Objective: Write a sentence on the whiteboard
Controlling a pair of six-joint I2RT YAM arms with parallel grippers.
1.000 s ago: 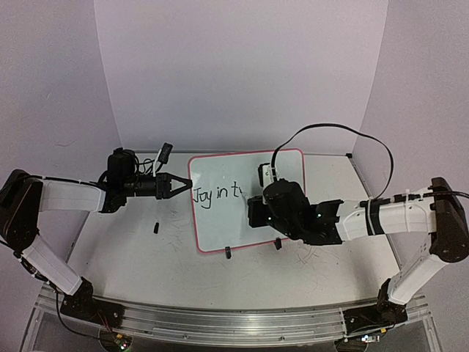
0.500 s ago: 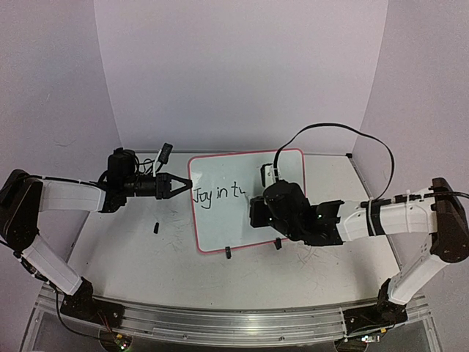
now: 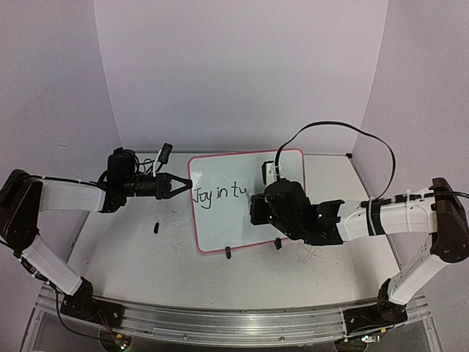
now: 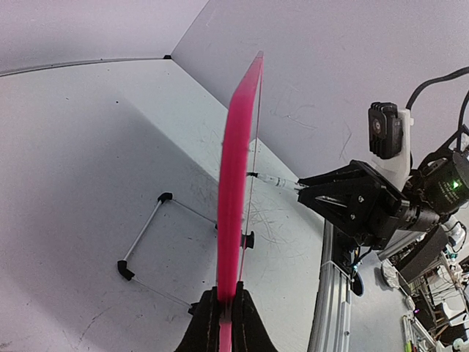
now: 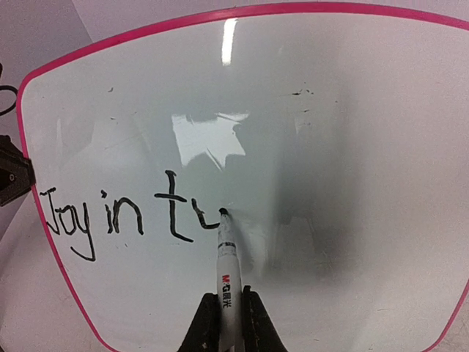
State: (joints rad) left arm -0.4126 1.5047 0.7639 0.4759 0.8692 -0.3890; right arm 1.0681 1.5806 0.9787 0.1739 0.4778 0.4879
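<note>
The whiteboard point(image 3: 220, 220), white with a pink rim, stands tilted on the table and reads "Joy in tu" in black. My left gripper point(image 3: 188, 186) is shut on the board's left rim, seen edge-on as a pink strip point(image 4: 234, 183) between its fingers point(image 4: 227, 297). My right gripper point(image 5: 229, 295) is shut on a white marker point(image 5: 228, 268). The marker's black tip touches the board point(image 5: 330, 147) at the end of the last letter. From above, the right gripper point(image 3: 256, 208) hangs over the board's middle and hides the marker.
A small black cap point(image 3: 156, 227) lies on the table left of the board. Two black clip feet point(image 3: 229, 253) point(image 3: 278, 245) sit at the board's near edge. A wire stand point(image 4: 139, 242) shows behind the board. A black cable point(image 3: 330, 126) loops above the right arm.
The right gripper and marker have shifted slightly right, and a new curved stroke has appeared after the "t". The left gripper and the board have not moved.
</note>
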